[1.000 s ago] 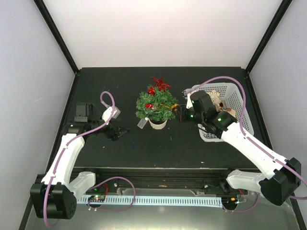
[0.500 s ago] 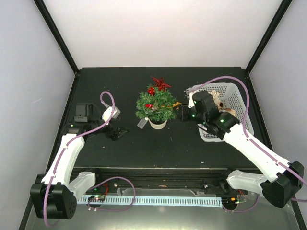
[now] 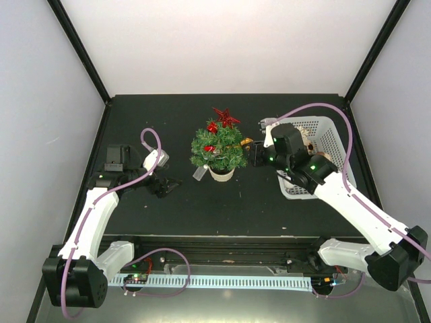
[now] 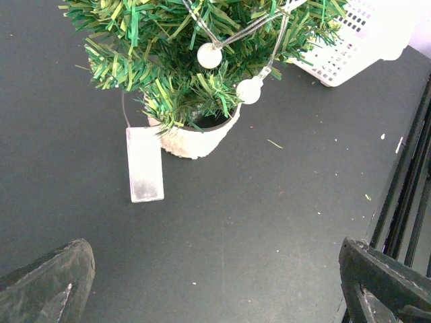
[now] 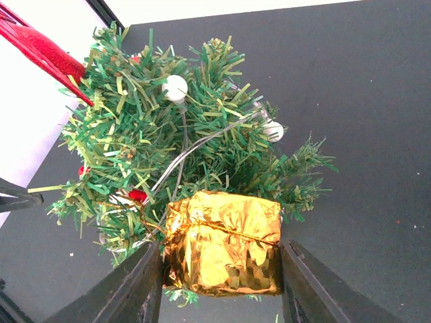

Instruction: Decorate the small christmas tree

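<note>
The small christmas tree (image 3: 217, 149) stands mid-table in its white pot (image 4: 195, 138), with a pale tag (image 4: 145, 165) lying beside it. It carries a red star (image 3: 225, 117), red baubles and a string of white bulbs. My right gripper (image 3: 250, 153) is at the tree's right side, shut on a gold foil gift box (image 5: 224, 243). The box presses against the branches (image 5: 168, 134). My left gripper (image 3: 170, 184) rests low to the left of the tree, open, with bare table between its fingers (image 4: 47, 282).
A white mesh basket (image 3: 333, 145) with more ornaments stands right of the tree, behind my right arm. Its corner shows in the left wrist view (image 4: 363, 33). A black rail runs along the table's near edge (image 4: 404, 195).
My right gripper has shifted slightly toward the back with the gold box, staying at the tree's right side. The left arm has not moved.
</note>
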